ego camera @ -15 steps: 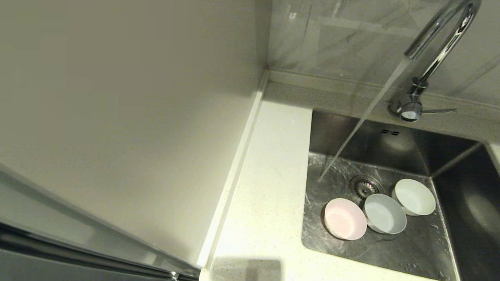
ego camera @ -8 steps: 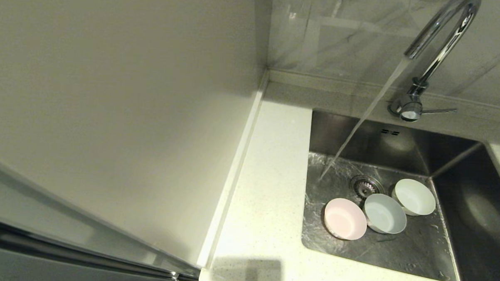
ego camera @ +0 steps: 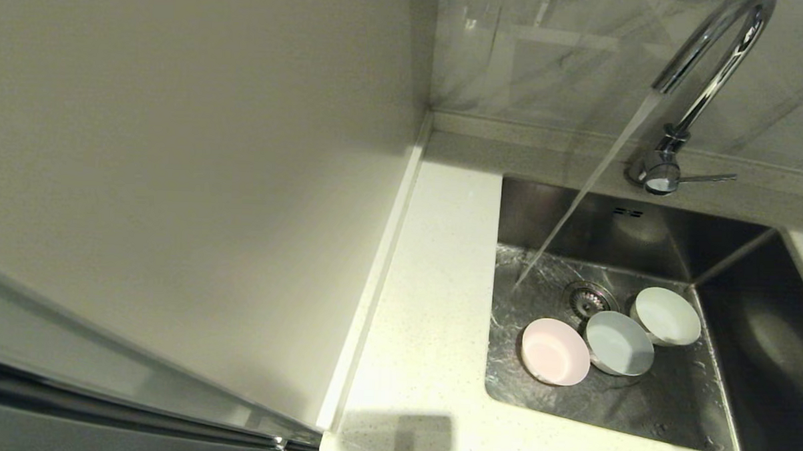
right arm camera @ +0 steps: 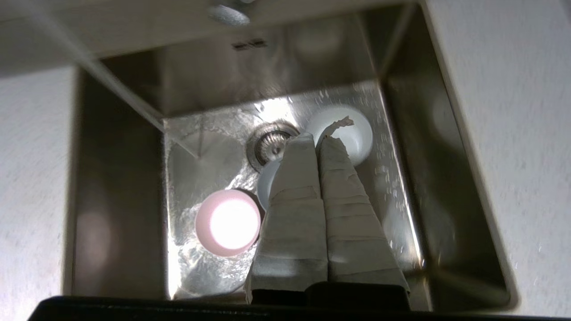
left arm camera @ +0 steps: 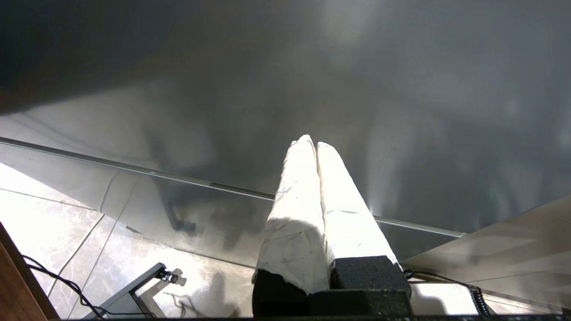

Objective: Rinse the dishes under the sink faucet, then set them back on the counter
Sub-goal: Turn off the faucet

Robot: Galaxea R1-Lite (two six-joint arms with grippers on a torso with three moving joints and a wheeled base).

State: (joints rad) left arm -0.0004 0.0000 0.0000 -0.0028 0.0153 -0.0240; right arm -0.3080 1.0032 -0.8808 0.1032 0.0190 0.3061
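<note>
Three bowls lie on the floor of the steel sink (ego camera: 739, 311): a pale pink bowl (ego camera: 555, 351) (right arm camera: 228, 223), a pale blue bowl (ego camera: 619, 342) (right arm camera: 266, 183) and a white bowl (ego camera: 665, 316) (right arm camera: 352, 131). They sit just in front of the drain strainer (ego camera: 587, 299) (right arm camera: 269, 143). Water streams from the chrome faucet (ego camera: 704, 69) onto the sink floor left of the drain, short of the bowls. My right gripper (right arm camera: 317, 137) hangs shut and empty above the sink, over the blue and white bowls. My left gripper (left arm camera: 315, 143) is shut, parked low away from the sink. Neither arm shows in the head view.
The white speckled counter (ego camera: 433, 280) runs left of and in front of the sink, with a raised ledge (ego camera: 558, 141) behind. A plain cream wall panel (ego camera: 189, 178) stands at the left. The faucet's side lever (ego camera: 707, 177) points right.
Nothing among the bowls, water stream or faucet has visibly moved; the head view itself shifted very slightly.
</note>
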